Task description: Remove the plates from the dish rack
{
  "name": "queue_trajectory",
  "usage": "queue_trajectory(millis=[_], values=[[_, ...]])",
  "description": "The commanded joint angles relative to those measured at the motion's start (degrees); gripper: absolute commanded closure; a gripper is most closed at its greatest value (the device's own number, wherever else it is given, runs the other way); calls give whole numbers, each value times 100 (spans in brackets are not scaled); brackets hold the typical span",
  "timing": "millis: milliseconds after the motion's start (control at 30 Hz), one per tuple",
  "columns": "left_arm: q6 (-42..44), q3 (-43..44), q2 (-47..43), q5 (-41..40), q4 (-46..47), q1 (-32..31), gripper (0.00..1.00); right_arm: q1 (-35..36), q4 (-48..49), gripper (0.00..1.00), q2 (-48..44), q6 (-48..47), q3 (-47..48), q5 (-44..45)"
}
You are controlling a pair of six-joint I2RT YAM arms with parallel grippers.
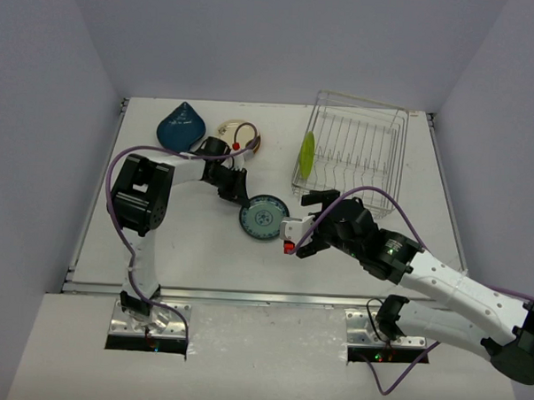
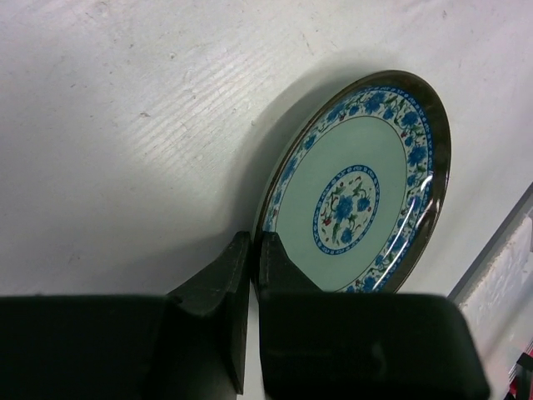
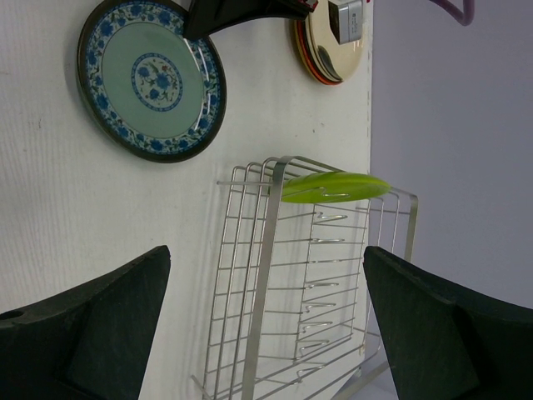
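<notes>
A lime green plate [image 1: 306, 154] stands upright at the left end of the silver wire dish rack [image 1: 368, 125]; it also shows in the right wrist view [image 3: 333, 187], as does the rack [image 3: 266, 275]. A blue-flowered plate [image 1: 264, 218] with a dark rim sits on the table left of the rack. My left gripper [image 1: 239, 192] is shut on its rim [image 2: 254, 242]; the plate [image 2: 358, 192] looks slightly tilted. My right gripper [image 1: 303, 225] is wide open and empty, just right of that plate, facing left.
A dark blue teardrop dish [image 1: 182, 125] and a stack of cream and orange plates [image 1: 239, 132] lie at the back left; the stack also shows in the right wrist view [image 3: 329, 50]. The rack's other slots hold nothing. Grey walls enclose the table.
</notes>
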Motion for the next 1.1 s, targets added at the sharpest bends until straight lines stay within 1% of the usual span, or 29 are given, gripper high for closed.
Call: queue_trajectory(millis=[0, 167, 267, 433, 633, 900, 1067], values=[[210, -55, 199, -96, -232, -64, 100, 42, 223, 1, -14, 57, 211, 41], [78, 183, -327, -156, -191, 105, 100, 35, 222, 1, -13, 130, 267, 76], [-108, 569, -767, -180, -178, 402, 100, 35, 232, 1, -21, 157, 241, 82], [-226, 1167, -996, -144, -281, 870, 100, 28, 308, 1, -29, 166, 174, 76], [-551, 1913, -783, -176, -257, 1165, 100, 27, 414, 1, 22, 175, 119, 85], [-1530, 2745, -43, -463, 542, 1479, 100, -47, 504, 1, 131, 342, 157, 185], [-1992, 3495, 706, -789, 769, 1504, 100, -333, 496, 1, 356, 1051, 503, 357]])
